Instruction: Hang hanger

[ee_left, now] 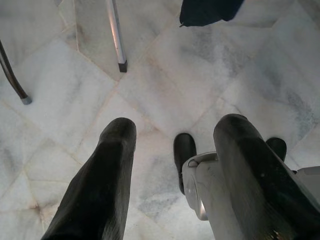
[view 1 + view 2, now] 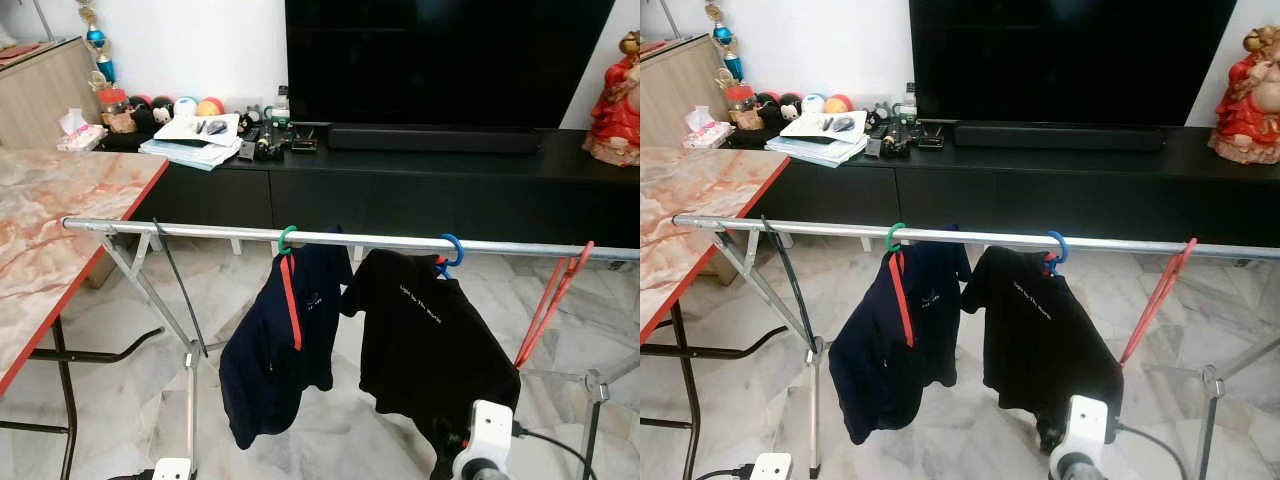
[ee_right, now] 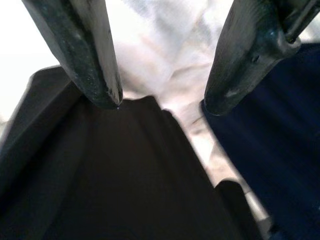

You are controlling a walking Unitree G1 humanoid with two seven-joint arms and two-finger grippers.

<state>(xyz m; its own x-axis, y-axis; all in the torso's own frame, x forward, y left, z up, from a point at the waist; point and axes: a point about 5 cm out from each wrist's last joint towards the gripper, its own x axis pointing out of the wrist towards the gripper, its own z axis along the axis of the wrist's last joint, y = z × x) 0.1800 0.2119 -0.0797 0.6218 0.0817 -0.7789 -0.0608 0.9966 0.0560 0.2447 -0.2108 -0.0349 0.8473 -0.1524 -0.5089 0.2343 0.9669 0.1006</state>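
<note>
Blue hanger (image 2: 451,250) on the rail (image 2: 200,231), well above the released, empty right claw (image 3: 162,102).

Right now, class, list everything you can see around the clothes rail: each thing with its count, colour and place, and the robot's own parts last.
Clothes rail: 1, silver, across the middle on crossed legs.
T-shirts: 2; navy T-shirt on a green-hooked hanger, black T-shirt on a blue-hooked hanger.
Empty hanger: 1, red, at the rail's right end.
Table: 1, marble-patterned with red edge, on the left.
TV: 1, black, on a black TV cabinet behind the rail.
Soundbar: 1, black, under the TV.
Figurine: 1, red, on the cabinet's right end.
Papers: 1 stack, white, on the cabinet's left end.
Left gripper: open, above the marble floor.
Right gripper: open, by both shirts.
</note>
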